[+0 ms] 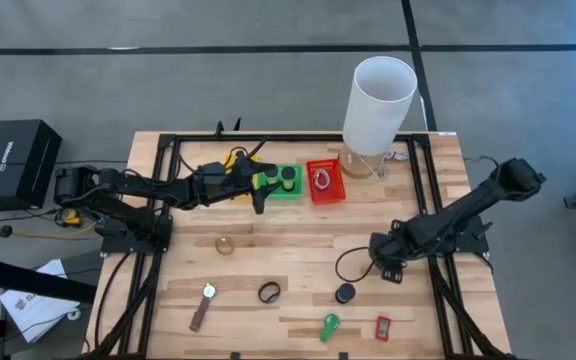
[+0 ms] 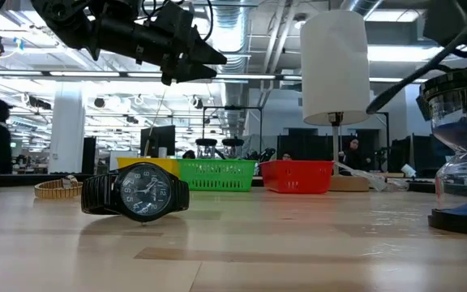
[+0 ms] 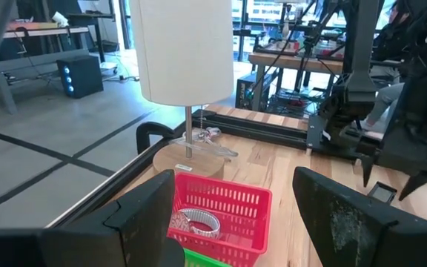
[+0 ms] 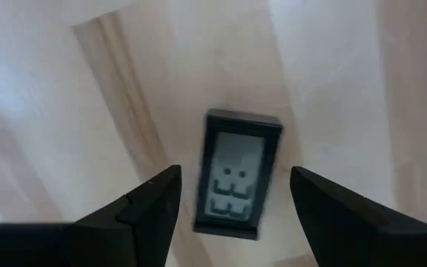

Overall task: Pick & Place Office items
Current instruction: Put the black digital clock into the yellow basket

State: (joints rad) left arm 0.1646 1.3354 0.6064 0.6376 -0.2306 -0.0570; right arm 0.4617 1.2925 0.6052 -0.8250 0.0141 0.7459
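My right gripper (image 1: 389, 270) points down over the right half of the table, open. Its fingers stand on either side of a small black rectangular clock with a grey display (image 4: 236, 174), which lies flat on the wood. My left gripper (image 1: 260, 193) hangs open and level above the green tray (image 1: 286, 184), touching nothing. Loose on the table are a black watch (image 1: 269, 292), a gold ring-shaped band (image 1: 225, 245), a brown strap (image 1: 202, 306), a dark round item (image 1: 344, 293), a green clip (image 1: 329, 327) and a red rectangle (image 1: 382, 327).
A red tray (image 3: 221, 211) holds a silver band (image 3: 197, 222). The green tray holds dark cylinders. A tall white cylinder on a stand (image 1: 378, 95) rises at the far right. A black cord loop (image 1: 351, 263) lies beside my right gripper. Black frame rails run along the table's edges.
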